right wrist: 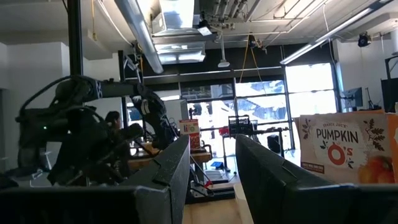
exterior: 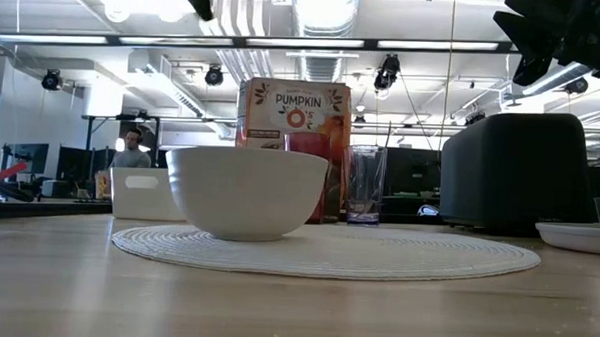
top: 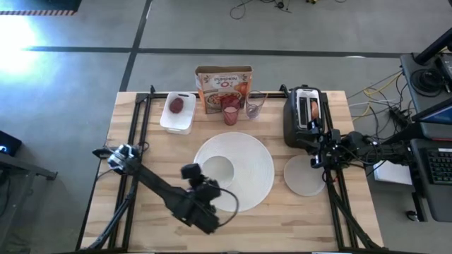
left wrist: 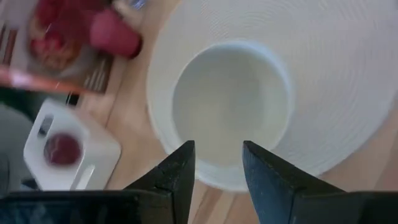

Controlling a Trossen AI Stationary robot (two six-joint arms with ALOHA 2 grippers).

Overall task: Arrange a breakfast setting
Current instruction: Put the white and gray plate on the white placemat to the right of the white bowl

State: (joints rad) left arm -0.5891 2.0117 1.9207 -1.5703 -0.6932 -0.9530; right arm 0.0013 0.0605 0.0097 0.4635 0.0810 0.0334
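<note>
The small white bowl (top: 217, 169) stands on the left part of the big round white placemat (top: 251, 185); both also show in the low view, bowl (exterior: 246, 192) and placemat (exterior: 377, 256). My left gripper (left wrist: 217, 168) hovers open above the bowl's near-left rim (top: 206, 185), touching nothing. My right gripper (right wrist: 211, 174) is open and empty, held high between the toaster and the small pale plate (top: 305, 175). The pink cup (top: 230, 113) stands before the cereal box. The dark-red fruit (top: 176, 106) lies in the white tray (top: 180, 123). A browned bread piece (top: 313, 109) sticks out of the toaster. I cannot make out the spoon.
A cereal box (top: 224, 86) stands at the far edge, with a clear glass (top: 254, 107) beside the cup. A black toaster (top: 304, 120) stands at the far right. A person (exterior: 133, 148) sits in the room behind the table. Bare wood lies along the near edge.
</note>
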